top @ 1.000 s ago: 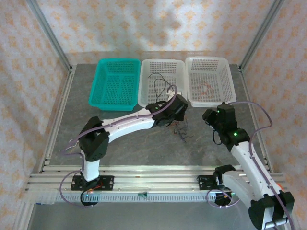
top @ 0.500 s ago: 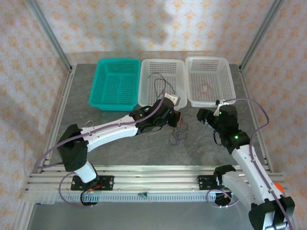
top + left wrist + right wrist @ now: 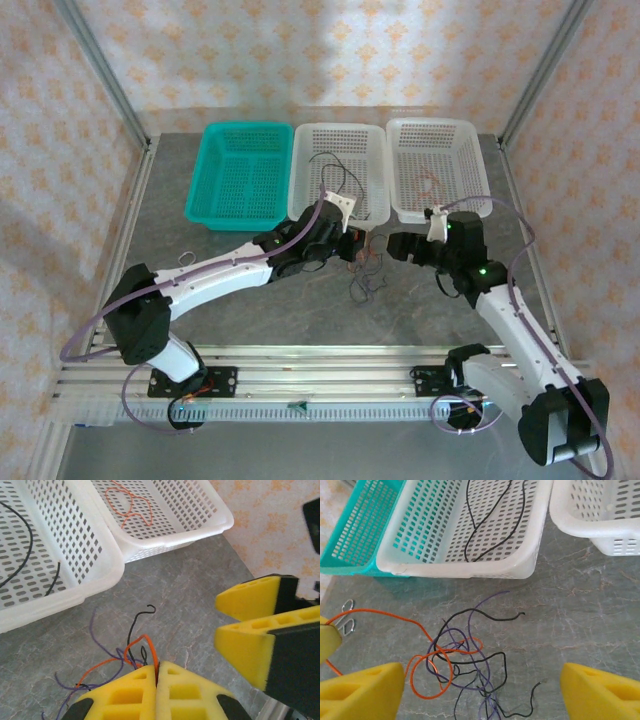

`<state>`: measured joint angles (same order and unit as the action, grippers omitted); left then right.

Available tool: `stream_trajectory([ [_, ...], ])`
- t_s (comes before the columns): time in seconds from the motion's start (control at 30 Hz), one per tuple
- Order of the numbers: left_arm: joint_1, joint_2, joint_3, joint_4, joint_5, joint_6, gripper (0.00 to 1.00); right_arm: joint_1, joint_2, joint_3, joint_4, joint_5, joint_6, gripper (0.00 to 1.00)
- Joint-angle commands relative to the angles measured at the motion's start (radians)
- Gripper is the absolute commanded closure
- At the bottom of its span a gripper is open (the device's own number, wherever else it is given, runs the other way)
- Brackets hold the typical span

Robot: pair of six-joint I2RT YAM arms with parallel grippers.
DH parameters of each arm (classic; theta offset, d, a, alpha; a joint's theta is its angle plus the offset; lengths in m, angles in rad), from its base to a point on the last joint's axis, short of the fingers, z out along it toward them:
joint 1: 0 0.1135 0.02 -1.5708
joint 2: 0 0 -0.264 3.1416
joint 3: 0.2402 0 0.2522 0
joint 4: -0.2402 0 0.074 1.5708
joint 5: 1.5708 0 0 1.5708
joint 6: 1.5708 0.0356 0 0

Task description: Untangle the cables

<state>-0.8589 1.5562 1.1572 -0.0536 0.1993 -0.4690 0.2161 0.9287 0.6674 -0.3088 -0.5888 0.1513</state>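
Fingers (image 3: 142, 690) of the left gripper (image 3: 156, 669) are pressing together and pinching one orange wire (image 3: 146, 641) at their tips. In the right wrist view I am watching that wire running from the pinch across into the cables (image 3: 465, 665). They are a loose tangle of black, orange and purple strands, lying on the grey table (image 3: 300, 320) in front of the baskets. From above, I am seeing this gripper hovering just left of the tangle, near the front wall of the middle white basket (image 3: 297, 190).

To the right of the tangle, the right gripper (image 3: 481, 672) is facing the left one. Its fingers (image 3: 365, 690) are standing wide apart and holding no wire. In its wrist view the tangle is lying between the two pads, nearer the left-hand one.

At the back of the table three baskets are sitting side by side. A teal basket (image 3: 240, 224) is standing on the left. The middle white basket is carrying black wire (image 3: 490, 525). A right white basket (image 3: 478, 180) is carrying a curled orange-red wire (image 3: 127, 505). The two white baskets are sitting just beside each other, and I cannot tell whether their rims are touching.
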Motion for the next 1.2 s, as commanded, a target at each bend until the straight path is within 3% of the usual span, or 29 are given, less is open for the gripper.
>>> stream_trajectory([
  [0.0,0.01,-0.03,-0.004,0.046,0.031,0.013,1.0,0.022,0.02,-0.001,0.056,-0.028,0.01,0.08],
  [0.13,0.023,-0.024,0.001,0.054,0.055,0.011,1.0,0.043,0.046,-0.009,0.085,-0.02,0.028,0.0],
  [0.57,0.027,-0.03,0.004,0.078,0.1,0.007,1.0,0.101,0.119,-0.045,0.184,-0.001,0.089,0.02],
  [0.87,0.025,-0.057,0.042,0.056,0.172,0.023,1.0,0.125,0.207,-0.048,0.258,0.019,0.144,0.22],
  [1.17,0.026,-0.102,0.073,0.061,0.211,0.015,1.0,0.15,0.246,-0.075,0.301,0.006,0.168,0.33],
])
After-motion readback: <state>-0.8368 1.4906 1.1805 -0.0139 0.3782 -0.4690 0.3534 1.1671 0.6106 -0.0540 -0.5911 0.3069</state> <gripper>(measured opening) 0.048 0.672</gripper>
